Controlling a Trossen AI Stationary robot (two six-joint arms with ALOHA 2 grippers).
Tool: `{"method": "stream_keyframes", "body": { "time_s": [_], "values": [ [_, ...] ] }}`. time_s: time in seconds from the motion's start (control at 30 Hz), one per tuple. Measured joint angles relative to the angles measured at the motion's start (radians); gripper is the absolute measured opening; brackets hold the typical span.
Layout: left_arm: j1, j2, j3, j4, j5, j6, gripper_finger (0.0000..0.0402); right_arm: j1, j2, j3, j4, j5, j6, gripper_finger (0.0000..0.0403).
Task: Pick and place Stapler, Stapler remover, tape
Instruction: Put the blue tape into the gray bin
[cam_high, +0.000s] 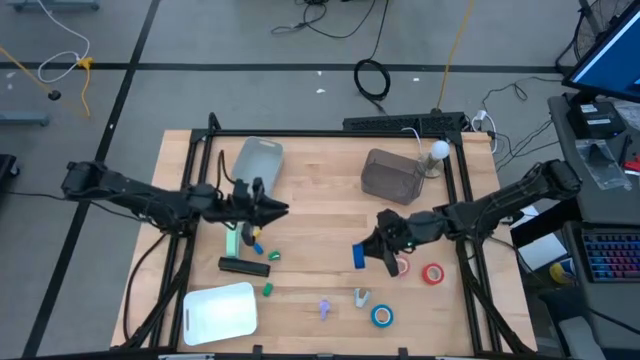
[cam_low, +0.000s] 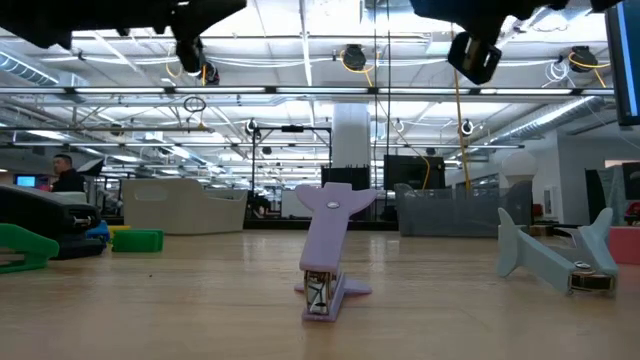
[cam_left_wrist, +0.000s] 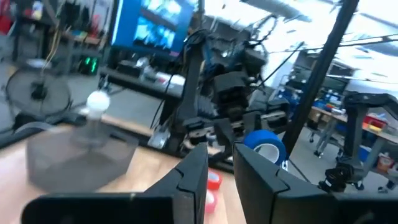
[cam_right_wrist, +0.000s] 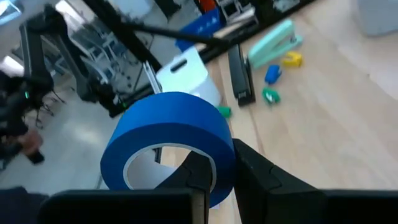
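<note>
My right gripper (cam_high: 372, 252) hangs over the table's right middle, shut on a blue tape roll (cam_right_wrist: 168, 143), which the high view shows edge-on (cam_high: 358, 256). Two red rolls (cam_high: 403, 266) (cam_high: 432, 273) and another blue roll (cam_high: 382, 316) lie flat on the table nearby. A mint stapler (cam_high: 232, 240) and a black stapler (cam_high: 245, 265) lie left of centre. A purple staple remover (cam_low: 325, 250) and a grey-blue one (cam_low: 555, 260) stand near the near edge. My left gripper (cam_left_wrist: 221, 165) hovers above bare wood, to the right of and beyond the mint stapler, holding nothing, with a narrow gap between its fingers. My right gripper pinches the blue roll by its wall (cam_right_wrist: 217, 163), one finger (cam_right_wrist: 194, 173) inside the pale hole and the other outside. The roll is lifted clear of the table and stands on edge, also visible in the left wrist view (cam_left_wrist: 264, 146).
A clear bin (cam_high: 258, 160) and a grey bin (cam_high: 392, 175) stand toward the far edge. A white bin stands at the near left. Tiny yellow, blue and green bits (cam_high: 266, 252) sit by the staplers. Bare wood shows in the table's middle.
</note>
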Motion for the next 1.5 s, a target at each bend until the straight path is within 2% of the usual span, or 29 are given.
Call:
{"method": "stream_keyframes", "body": {
  "time_s": [0.1,0.2,0.33,0.47,0.7,0.9,1.13,1.27,1.5],
  "values": [
    [-0.01,0.081,0.034,0.05,0.004,0.055,0.0079,-0.015,0.0,0.0,0.029,0.0,-0.004,0.0033],
    [-0.023,0.162,0.134,0.01,0.005,0.12,0.0079,-0.023,0.0,0.0,0.049,-0.001,-0.004,0.0033],
    [-0.032,0.264,0.303,-0.2,0.008,0.235,0.0079,-0.025,0.0,0.0,0.052,-0.008,-0.002,0.0034],
    [-0.031,0.336,0.464,-0.408,0.008,0.28,0.0079,-0.025,0.0,0.0,0.056,-0.031,0.016,0.0034],
    [-0.031,0.412,0.641,-0.582,0.043,0.415,0.0079,-0.031,0.0,0.0,0.055,-0.03,0.04,0.0034],
    [-0.03,0.431,0.677,-0.618,0.058,0.494,0.0079,-0.069,0.0,0.0,0.055,-0.028,0.087,0.0034],
    [-0.03,0.431,0.678,-0.603,0.055,0.596,0.0079,-0.125,0.01,0.0,0.061,-0.031,0.266,0.0034],
    [-0.03,0.431,0.678,-0.608,0.005,0.639,0.0079,-0.148,0.038,0.0,0.116,-0.082,0.364,0.0034],
    [-0.03,0.431,0.678,-0.625,0.003,0.659,0.0079,-0.178,0.097,-0.001,0.222,-0.139,0.453,0.0034]
  ]
}}
